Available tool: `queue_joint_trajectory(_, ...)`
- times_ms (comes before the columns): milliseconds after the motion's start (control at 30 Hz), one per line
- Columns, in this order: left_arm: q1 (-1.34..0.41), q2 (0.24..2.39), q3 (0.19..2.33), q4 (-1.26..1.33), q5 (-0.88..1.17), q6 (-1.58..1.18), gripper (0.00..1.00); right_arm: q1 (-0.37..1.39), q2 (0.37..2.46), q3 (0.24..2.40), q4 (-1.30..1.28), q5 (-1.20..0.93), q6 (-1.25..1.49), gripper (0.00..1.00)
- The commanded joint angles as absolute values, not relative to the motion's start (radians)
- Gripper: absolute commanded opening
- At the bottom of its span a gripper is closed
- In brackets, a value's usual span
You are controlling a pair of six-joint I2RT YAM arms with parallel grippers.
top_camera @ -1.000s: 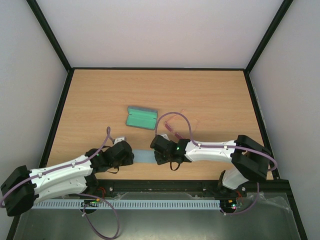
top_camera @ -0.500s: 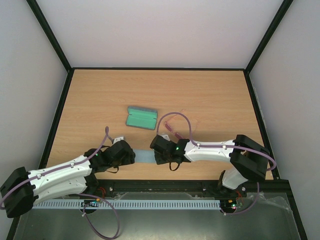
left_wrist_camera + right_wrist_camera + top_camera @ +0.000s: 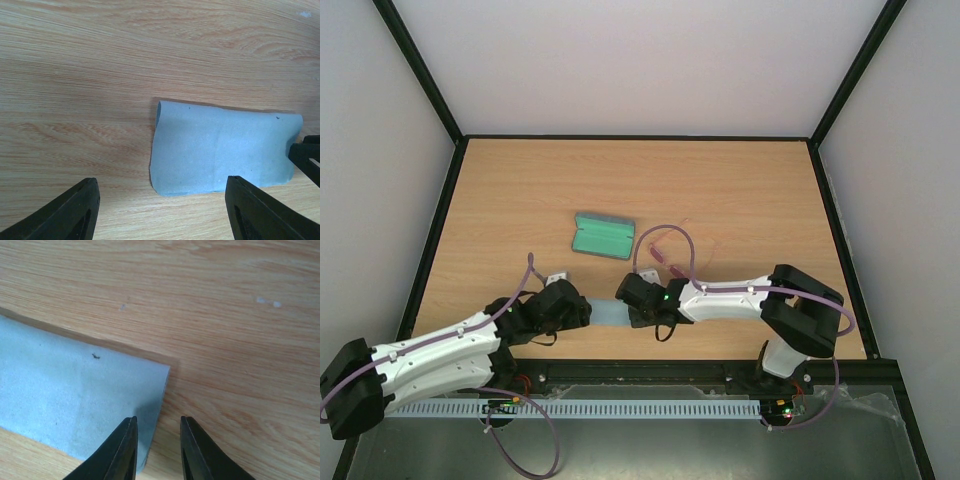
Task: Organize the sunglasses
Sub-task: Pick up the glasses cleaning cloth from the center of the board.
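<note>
The pink sunglasses (image 3: 665,258) lie on the table just behind my right wrist, partly hidden by the arm's cable. The light blue cloth (image 3: 608,312) lies folded between my two grippers; it also shows in the left wrist view (image 3: 220,150) and the right wrist view (image 3: 75,395). My left gripper (image 3: 161,192) is wide open and empty, just short of the cloth's left end. My right gripper (image 3: 157,437) is open by a narrow gap, its jaws astride the cloth's right edge. Its fingers (image 3: 307,155) show at the cloth's far end in the left wrist view.
The oblong case (image 3: 604,236) lies open, green lining up, behind the cloth near the table's middle. Black frame rails border the wooden table (image 3: 740,190); the near rail runs just in front of both arms.
My right gripper has shifted a little left onto the cloth's right edge. My left gripper has edged slightly right toward the cloth. Sunglasses and case have not moved.
</note>
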State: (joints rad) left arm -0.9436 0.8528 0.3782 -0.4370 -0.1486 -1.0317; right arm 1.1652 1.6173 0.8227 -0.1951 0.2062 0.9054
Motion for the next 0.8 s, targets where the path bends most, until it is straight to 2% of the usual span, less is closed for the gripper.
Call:
queue_joint_trajectory(0,-0.939,0.838,0.369,-0.448,-0.141,-1.022,0.71,1.164,1.67,0.83,-0.24,0.229,0.928,0.25)
queue_joint_trajectory(567,-0.937,0.786,0.357,-0.445,-0.123,-1.029,0.7,1.183,1.74,0.841,-0.259,0.211,0.954,0.15)
queue_joint_trajectory(767,-0.937,0.767,0.346,-0.446,-0.12,-1.032,0.7,1.19,1.737,0.821,-0.26,0.219,0.969,0.09)
